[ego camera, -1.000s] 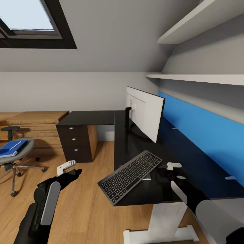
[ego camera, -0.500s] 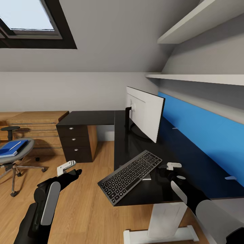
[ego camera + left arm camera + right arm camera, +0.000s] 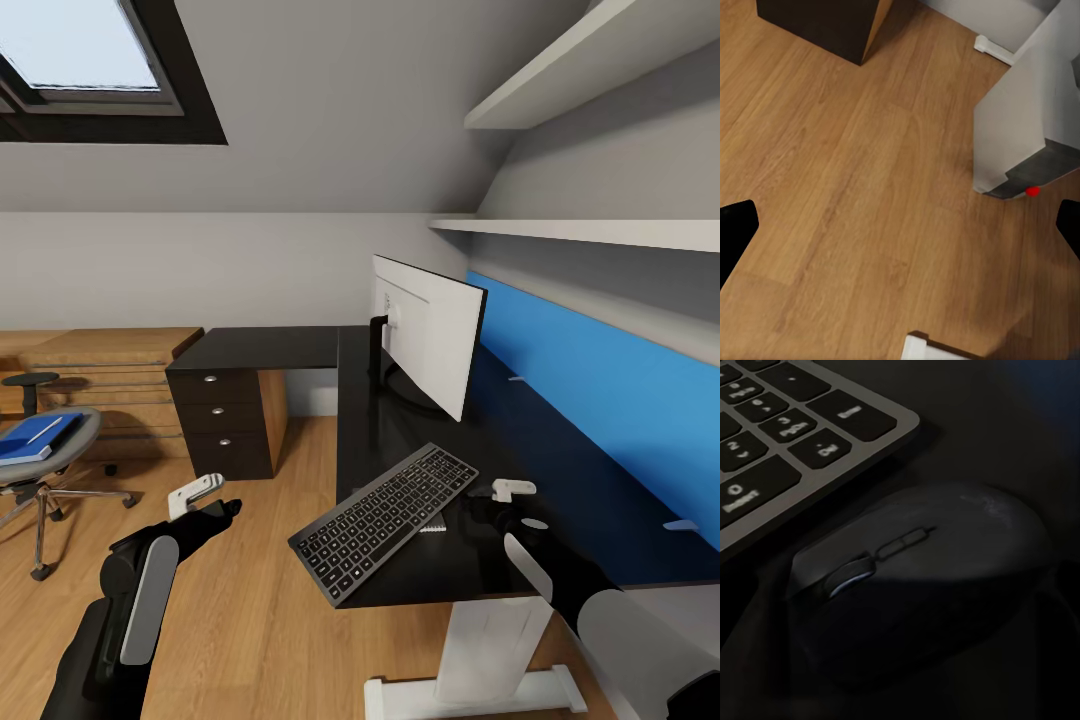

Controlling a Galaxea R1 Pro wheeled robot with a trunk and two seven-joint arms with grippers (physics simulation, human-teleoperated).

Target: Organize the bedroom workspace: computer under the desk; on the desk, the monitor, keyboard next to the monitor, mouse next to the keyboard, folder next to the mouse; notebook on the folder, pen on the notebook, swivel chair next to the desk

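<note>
Right wrist view: the dark mouse (image 3: 922, 585) lies on the black surface (image 3: 1020, 420) just beside the keyboard (image 3: 787, 442), whose key markings are too blurred to read; the right pincer (image 3: 487, 508) hovers above it, grip unclear. Left pincer (image 3: 205, 497) spread over the floor (image 3: 855, 187).
</note>
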